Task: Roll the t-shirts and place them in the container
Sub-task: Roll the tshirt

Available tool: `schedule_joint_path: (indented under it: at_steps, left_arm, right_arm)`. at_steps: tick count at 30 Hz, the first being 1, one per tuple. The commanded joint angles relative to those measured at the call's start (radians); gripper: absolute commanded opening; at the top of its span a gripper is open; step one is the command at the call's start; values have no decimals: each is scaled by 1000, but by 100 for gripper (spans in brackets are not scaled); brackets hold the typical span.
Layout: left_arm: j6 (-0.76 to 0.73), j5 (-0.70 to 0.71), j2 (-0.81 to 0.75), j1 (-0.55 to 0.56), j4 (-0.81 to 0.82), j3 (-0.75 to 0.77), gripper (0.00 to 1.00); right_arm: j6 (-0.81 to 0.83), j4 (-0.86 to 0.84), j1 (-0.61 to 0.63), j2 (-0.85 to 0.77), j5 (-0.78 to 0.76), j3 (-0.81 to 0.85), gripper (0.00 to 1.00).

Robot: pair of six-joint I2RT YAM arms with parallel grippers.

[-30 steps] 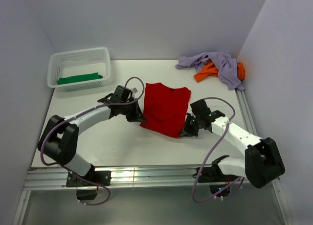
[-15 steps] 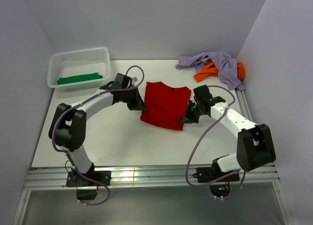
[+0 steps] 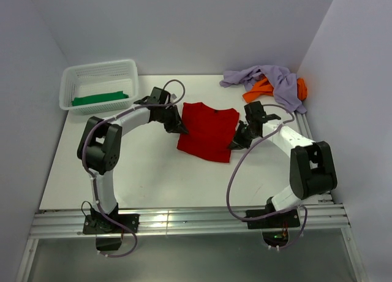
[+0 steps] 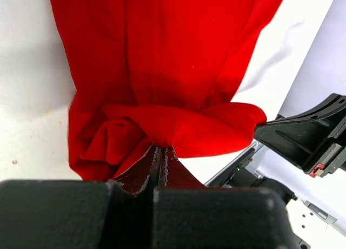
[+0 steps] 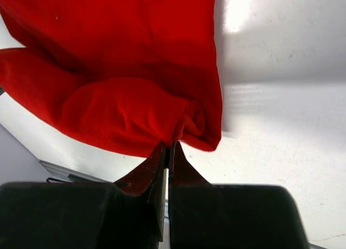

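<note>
The red shirt (image 3: 208,135) is spread flat on the table (image 3: 141,171) between the two grippers, with its collar end on the side away from them. The left gripper (image 4: 160,151) is closed right down, with a pinch of red cloth caught between its fingertips. The right gripper (image 5: 167,149) is likewise fully closed on a pinch of the same shirt. Just ahead of each pair of jaws the lower edge is turned up and bunched into a soft fold, and beyond that fold the cloth lies smooth. The step is therefore judged to be the start of the roll, with most of the shirt not yet taken up.

To do this well, the two pinched corners should be carried forward together, at one height and one pace, so that the fold is laid straight across the shirt rather than slanted. The cloth between the two pairs of jaws should be held lightly taut, since slack there would likely be rolled in as a lump. The fold should be set down low over the flat cloth ahead of the fingertips, so that a tight first turn is made.

The green shirt (image 3: 100,99) lies in the basket (image 3: 98,80), well out to the side of the left jaws. The lavender shirt (image 3: 272,76) and orange shirt (image 3: 258,92) are heaped together, touching, well beyond the right jaws.
</note>
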State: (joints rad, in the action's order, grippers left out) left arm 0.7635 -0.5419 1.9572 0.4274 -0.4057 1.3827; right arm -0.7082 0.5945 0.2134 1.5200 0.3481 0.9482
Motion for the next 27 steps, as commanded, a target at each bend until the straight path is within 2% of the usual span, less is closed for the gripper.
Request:
schedule_joint_path:
  at_steps: [1, 10, 12, 13, 14, 15, 16, 17, 18, 20, 21, 23, 24, 27]
  left_arm:
    - [-16, -4, 22, -12, 7, 56, 0]
    - [-7, 52, 94, -18, 13, 133, 0]
    - [-1, 60, 112, -19, 19, 144, 1]
    - [5, 71, 117, -19, 22, 154, 4]
    - [8, 76, 123, -19, 24, 162, 6]
    - [16, 79, 129, -21, 21, 176, 12]
    - [20, 77, 131, -22, 21, 180, 16]
    - [23, 76, 129, -24, 21, 185, 20]
    - [29, 77, 117, -26, 19, 191, 31]
    - [30, 91, 95, -29, 13, 194, 43]
    - [25, 97, 73, -32, -1, 199, 49]
    - [17, 114, 40, -36, -24, 205, 54]
    - [5, 126, 28, -38, -51, 210, 63]
    - [-16, 138, -27, -35, -87, 200, 63]
  right_arm:
    - [18, -1, -14, 28, -44, 63, 0]
    - [21, -16, -28, 123, -113, 144, 0]
    - [16, -31, -28, 147, -126, 153, 4]
    - [15, -36, -29, 155, -141, 161, 10]
    - [10, -39, -29, 164, -146, 162, 11]
    - [9, -47, -29, 166, -155, 167, 16]
    - [7, -48, -29, 160, -168, 172, 51]
    - [7, -58, -31, 132, -179, 169, 63]
    - [7, -80, -31, 106, -190, 167, 67]
    - [12, -104, -31, 22, -207, 156, 73]
    - [18, -107, -31, 0, -208, 156, 74]
    - [47, -82, -31, -35, -190, 172, 68]
    - [56, -76, -32, -37, -173, 176, 65]
    - [70, -71, -31, -46, -82, 167, 35]
